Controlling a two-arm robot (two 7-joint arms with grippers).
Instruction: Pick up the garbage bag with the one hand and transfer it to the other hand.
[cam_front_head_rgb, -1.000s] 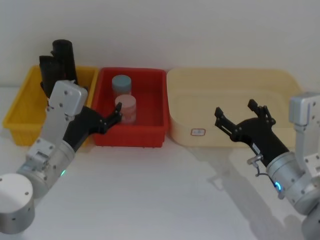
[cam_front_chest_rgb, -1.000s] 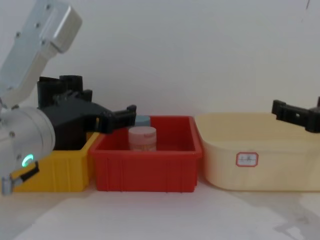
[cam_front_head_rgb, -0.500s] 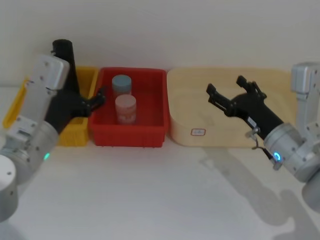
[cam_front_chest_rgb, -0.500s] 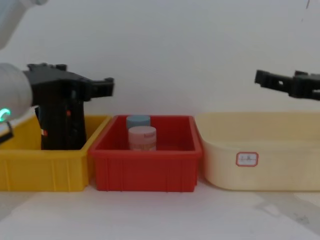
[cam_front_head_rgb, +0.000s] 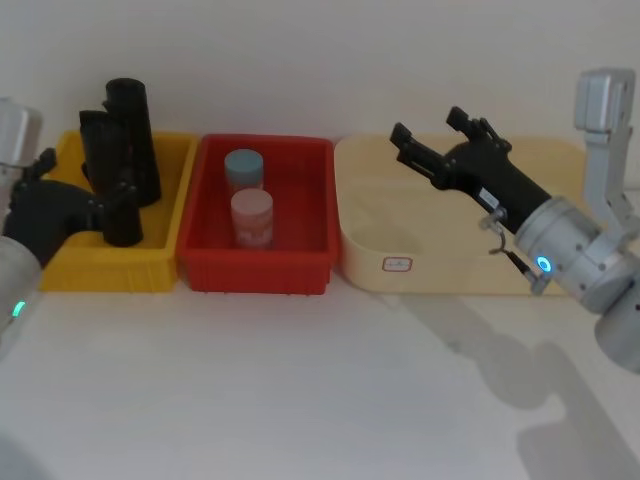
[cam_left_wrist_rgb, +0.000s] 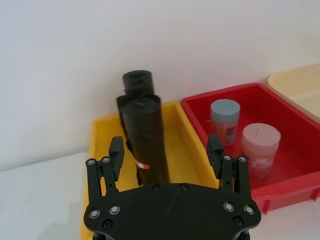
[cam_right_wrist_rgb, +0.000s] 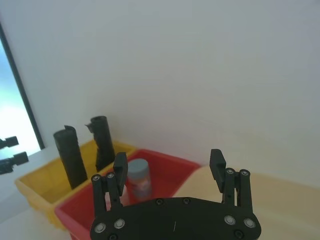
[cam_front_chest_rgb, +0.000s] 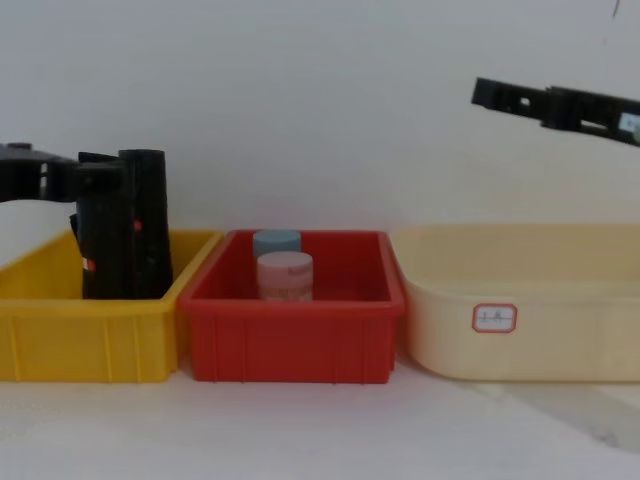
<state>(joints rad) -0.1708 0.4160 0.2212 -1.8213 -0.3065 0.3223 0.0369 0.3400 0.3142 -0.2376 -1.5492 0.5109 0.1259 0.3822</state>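
Two black rolls stand upright in the yellow bin. The garbage bag is the taller one at the back. A shorter roll with a small red mark stands beside it. My left gripper, on the green-lit arm, hangs open over the bin's front. It faces the marked roll, with the garbage bag behind, and touches neither. My right gripper, on the blue-lit arm, is open and empty, raised above the cream tub.
A red bin between the yellow bin and the tub holds a blue-lidded jar and a pink jar. The tub carries a small label. A wall runs close behind the bins. Bare white tabletop lies in front.
My left gripper swung left from the red bin's edge to the yellow bin, in front of the rolls. My right gripper rose and moved left above the cream tub.
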